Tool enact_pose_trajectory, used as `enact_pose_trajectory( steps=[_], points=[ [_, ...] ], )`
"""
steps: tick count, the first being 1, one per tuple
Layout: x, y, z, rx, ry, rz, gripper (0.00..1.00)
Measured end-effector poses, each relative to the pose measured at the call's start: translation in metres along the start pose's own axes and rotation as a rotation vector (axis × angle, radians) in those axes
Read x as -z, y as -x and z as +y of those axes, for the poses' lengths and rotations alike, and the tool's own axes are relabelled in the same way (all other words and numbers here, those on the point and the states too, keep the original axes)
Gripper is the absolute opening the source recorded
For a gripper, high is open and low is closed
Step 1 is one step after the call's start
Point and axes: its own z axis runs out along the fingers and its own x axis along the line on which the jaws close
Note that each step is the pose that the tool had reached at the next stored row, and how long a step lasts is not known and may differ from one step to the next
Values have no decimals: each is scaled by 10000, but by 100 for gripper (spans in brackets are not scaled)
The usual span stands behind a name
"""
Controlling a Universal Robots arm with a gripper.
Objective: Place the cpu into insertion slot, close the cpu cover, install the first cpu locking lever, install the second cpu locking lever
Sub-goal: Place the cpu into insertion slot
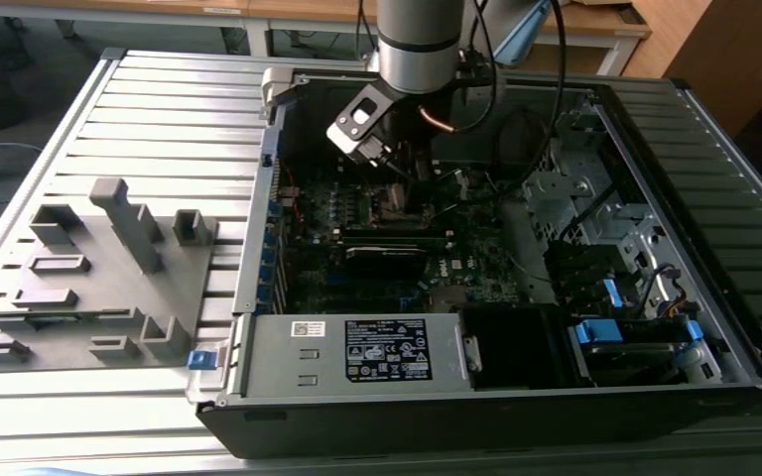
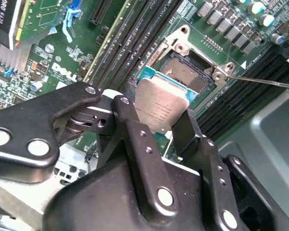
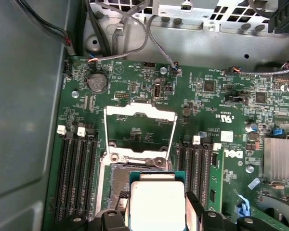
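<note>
Gripping the cpu (image 2: 160,103) by two opposite edges, the end effector (image 2: 156,110) has its black fingers (image 2: 126,113) about half open on the chip, silver-grey top facing the camera in both wrist views. The cpu hangs tilted just over the insertion slot (image 2: 195,72). In the second wrist view its far corner overlaps the socket's near rim, but I cannot tell whether the two touch. Part of the dark socket bed is uncovered beyond the chip.

In the first wrist view the cpu cover (image 3: 140,111) is swung open, its silvery frame standing up past the far side of the socket with green motherboard (image 3: 207,96) visible through the cut-out. A thin metal rod (image 2: 265,82) runs out from one socket corner, clear of the frame. Long black memory slots (image 3: 77,178) flank the socket on both sides, and a round coin battery (image 3: 97,83) sits on the board beyond the cover.

In the exterior view the arm (image 1: 421,45) reaches down into an open computer case (image 1: 738,327) lying on the slatted table (image 1: 156,109). The case takes up the table's side toward the exterior view's right. A labelled power supply box (image 1: 354,352) fills the case's near corner. A grey moulded fixture (image 1: 90,278) rests near the table's edge at the exterior view's left, well apart from the socket.
</note>
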Motion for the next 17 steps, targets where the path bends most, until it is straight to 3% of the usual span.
enact_pose_trajectory(
  steps=[3, 7, 14, 17],
  points=[
    [0, -2, -1, -80, 9, 120, 54],
    [-2, -8, 0, -184, 16, 199, 54],
    [-15, -60, 0, -314, 14, 195, 54],
    [-32, -61, -1, -582, 12, 167, 54]
  ],
)
